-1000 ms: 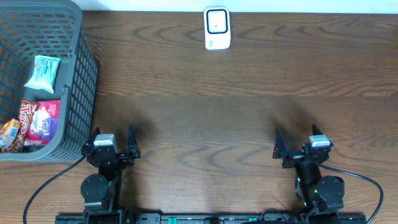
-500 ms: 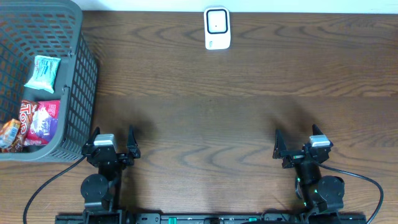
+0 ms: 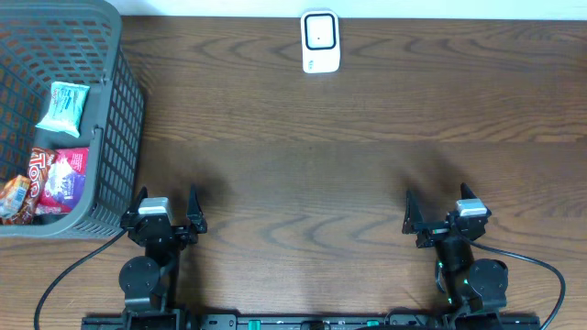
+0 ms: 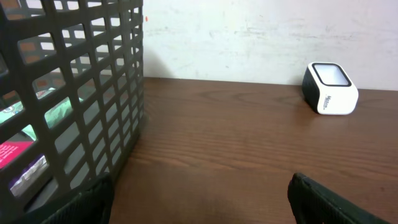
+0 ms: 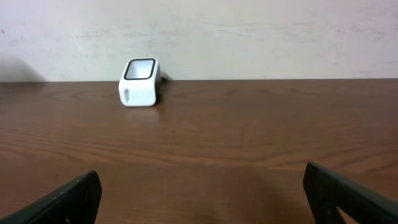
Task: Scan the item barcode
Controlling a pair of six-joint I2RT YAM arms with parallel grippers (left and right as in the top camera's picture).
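A white barcode scanner [image 3: 320, 41] stands at the table's far edge, seen also as the scanner [image 4: 330, 89] in the left wrist view and the scanner [image 5: 140, 82] in the right wrist view. Several packaged items lie in the dark basket [image 3: 117, 128]: a teal packet [image 3: 66, 106], a red and purple packet [image 3: 62, 176] and an orange one [image 3: 13, 196]. My left gripper [image 3: 167, 214] rests open at the near edge beside the basket, nothing between its fingers. My right gripper [image 3: 439, 212] rests open at the near right, also with nothing in it.
The basket wall [image 4: 74, 93] fills the left of the left wrist view, close to my left fingers. A pale wall [image 5: 249, 31] backs the table. Bare wood [image 3: 312, 174] lies between the grippers and the scanner.
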